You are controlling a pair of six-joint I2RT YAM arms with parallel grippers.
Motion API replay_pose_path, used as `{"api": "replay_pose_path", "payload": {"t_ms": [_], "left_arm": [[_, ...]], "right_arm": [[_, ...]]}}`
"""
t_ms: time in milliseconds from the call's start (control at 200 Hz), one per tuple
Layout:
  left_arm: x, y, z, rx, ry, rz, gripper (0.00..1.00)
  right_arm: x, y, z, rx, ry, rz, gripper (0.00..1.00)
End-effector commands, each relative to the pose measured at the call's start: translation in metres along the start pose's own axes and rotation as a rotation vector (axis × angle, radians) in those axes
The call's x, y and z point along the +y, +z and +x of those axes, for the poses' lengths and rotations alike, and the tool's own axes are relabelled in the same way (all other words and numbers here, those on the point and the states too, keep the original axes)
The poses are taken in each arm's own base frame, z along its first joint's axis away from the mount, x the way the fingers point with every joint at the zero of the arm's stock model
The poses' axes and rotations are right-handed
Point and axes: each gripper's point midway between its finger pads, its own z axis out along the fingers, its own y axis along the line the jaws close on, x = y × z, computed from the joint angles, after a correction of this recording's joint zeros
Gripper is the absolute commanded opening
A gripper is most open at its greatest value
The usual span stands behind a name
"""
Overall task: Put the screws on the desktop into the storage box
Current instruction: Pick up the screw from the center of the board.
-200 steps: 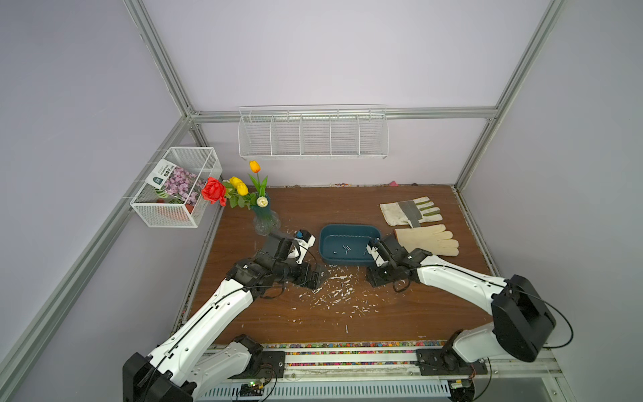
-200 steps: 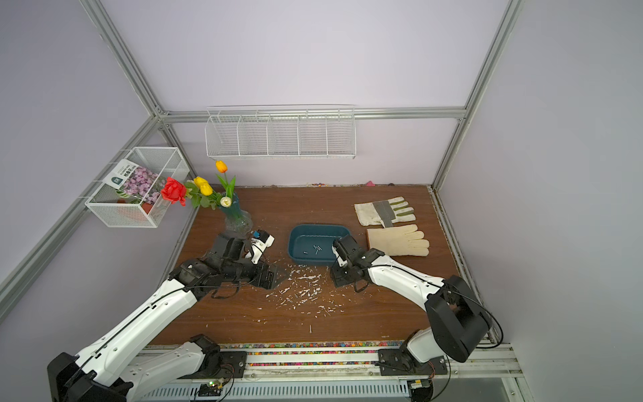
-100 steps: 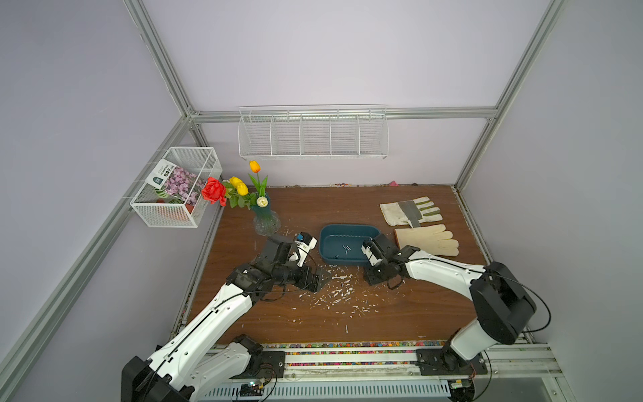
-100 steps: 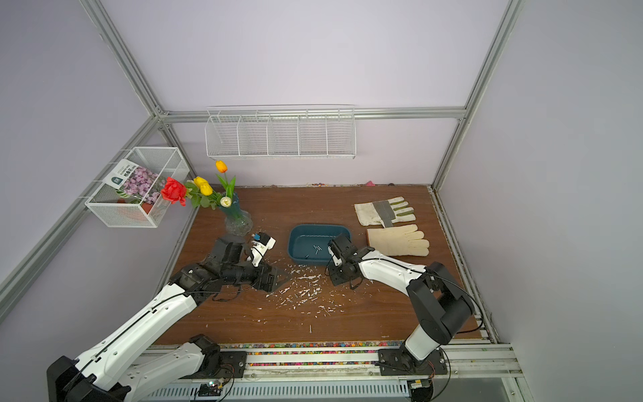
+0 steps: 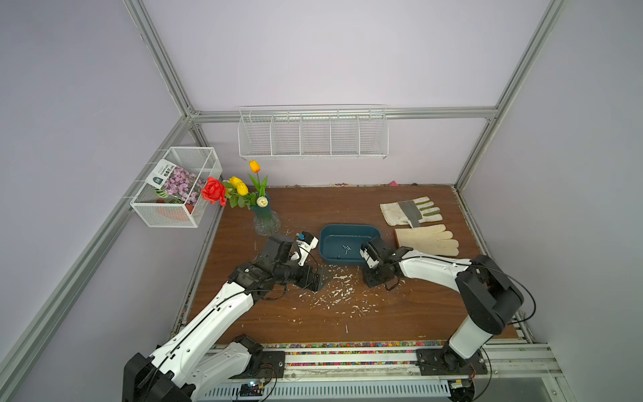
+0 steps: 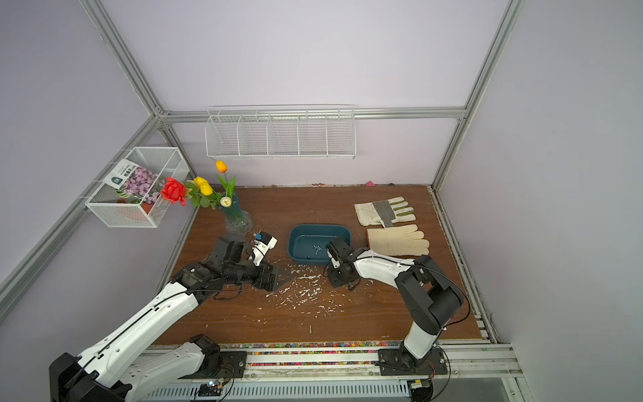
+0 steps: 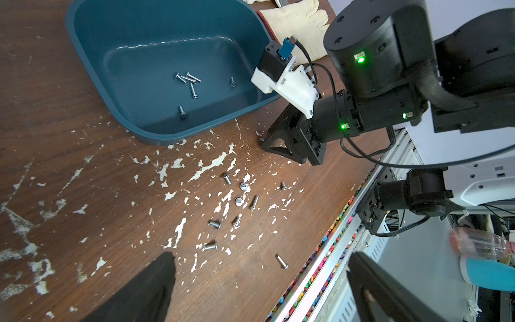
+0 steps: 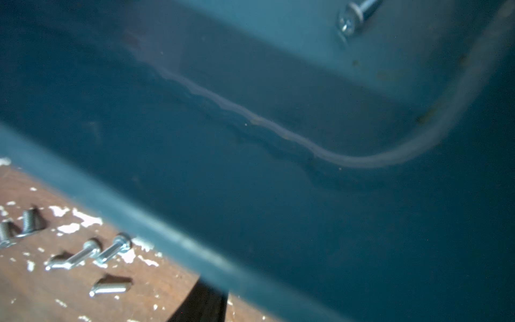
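The dark teal storage box (image 5: 348, 230) (image 6: 318, 228) sits mid-desktop with several screws (image 7: 189, 80) on its floor. More screws (image 7: 239, 200) lie loose on the scratched brown desktop (image 5: 313, 209) in front of the box, and one lone screw (image 5: 347, 328) lies nearer the front edge. My left gripper (image 5: 318, 278) (image 7: 259, 284) hangs open just left of the loose screws, holding nothing. My right gripper (image 5: 374, 278) (image 7: 278, 142) is tipped down onto the desktop at the box's front right corner. Its wrist view is filled by the box wall (image 8: 278, 195), with only one finger (image 8: 200, 304) showing beside loose screws (image 8: 89, 252).
Two work gloves (image 5: 410, 212) (image 5: 426, 240) lie right of the box. A glass vase of flowers (image 5: 266, 222) stands at the back left. White wire baskets (image 5: 313, 135) (image 5: 177, 188) hang on the walls. A bead-filled rail (image 5: 348, 345) runs along the desktop's front edge.
The right arm has swung left, bringing its gripper closer along the box's front, and its jaws have narrowed. The left arm has barely moved and stays open.
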Motion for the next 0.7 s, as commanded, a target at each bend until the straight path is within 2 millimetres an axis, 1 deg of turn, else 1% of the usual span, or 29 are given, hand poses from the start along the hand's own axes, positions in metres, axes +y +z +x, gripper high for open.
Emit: {"api": "replay_pose_path", "payload": {"t_ms": [0,170,350,695], "left_arm": [[0.0,0.004,0.003,0.012,-0.004,0.016,1.0],[0.0,0.003,0.002,0.005,-0.002,0.011,0.99],[0.001,0.003,0.003,0.006,-0.002,0.007,0.98],[0.001,0.002,0.002,0.001,-0.003,0.004,0.98]], "right_arm": [[0.003,0.004,-0.003,-0.001,-0.009,-0.006,0.39],[0.002,0.009,-0.001,0.009,-0.01,-0.006,0.36],[0.001,0.008,-0.001,0.008,-0.013,0.003,0.33],[0.003,0.011,0.007,0.03,-0.059,0.057,0.27]]}}
